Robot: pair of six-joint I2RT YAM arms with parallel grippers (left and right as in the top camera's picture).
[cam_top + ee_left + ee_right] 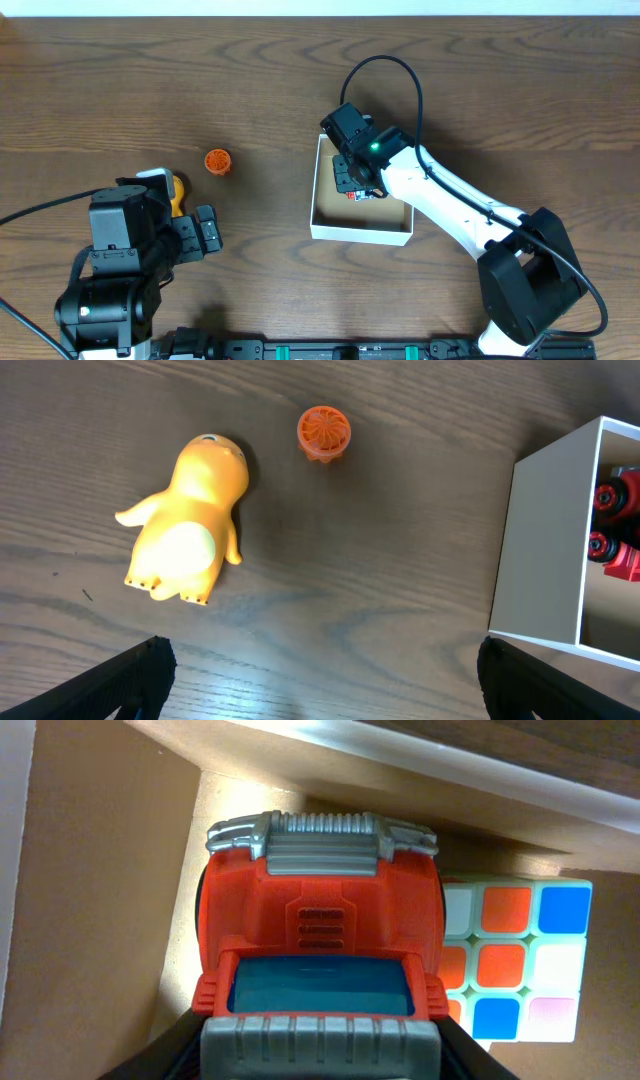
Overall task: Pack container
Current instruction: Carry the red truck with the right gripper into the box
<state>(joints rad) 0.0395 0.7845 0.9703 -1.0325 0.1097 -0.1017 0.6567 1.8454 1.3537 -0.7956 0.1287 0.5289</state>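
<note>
The container (361, 232) is a shallow white-walled cardboard box with a tan inside, right of the table's middle; it also shows in the left wrist view (545, 540). My right gripper (356, 180) is down inside it, shut on a red and grey toy truck (318, 935), next to a colour cube (520, 960) lying in the box. My left gripper (320, 685) is open and empty over the table, near a yellow duck-like toy (190, 520) lying on its back. A small orange ribbed toy (324, 432) stands beyond it.
The duck toy (177, 190) and the orange toy (217, 161) lie left of the box on the wooden table. The truck's red wheels (612, 520) show over the box wall in the left wrist view.
</note>
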